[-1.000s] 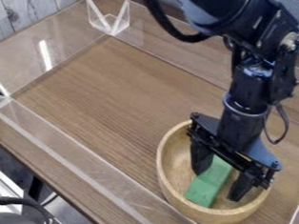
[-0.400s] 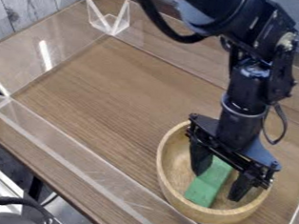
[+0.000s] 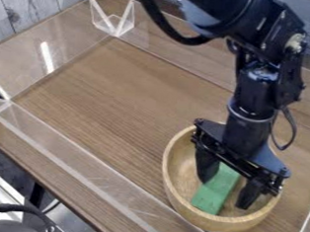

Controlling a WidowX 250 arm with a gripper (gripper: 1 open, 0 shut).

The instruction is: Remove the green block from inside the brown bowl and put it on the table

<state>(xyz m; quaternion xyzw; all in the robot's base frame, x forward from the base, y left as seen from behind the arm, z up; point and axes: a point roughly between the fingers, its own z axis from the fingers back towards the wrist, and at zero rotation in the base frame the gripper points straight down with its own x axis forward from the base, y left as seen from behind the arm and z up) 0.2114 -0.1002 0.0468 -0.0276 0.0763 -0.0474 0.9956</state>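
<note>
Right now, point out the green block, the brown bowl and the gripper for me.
green block [image 3: 215,196], camera view, on its top face.
brown bowl [image 3: 181,176], camera view, on the left rim.
gripper [image 3: 230,184], camera view, midway between its open fingertips.

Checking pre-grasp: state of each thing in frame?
claw: open, pointing down inside the bowl, fingers either side of the block
green block: lying in the bowl, not lifted
brown bowl: upright on the table
table: block not yet on it
</note>
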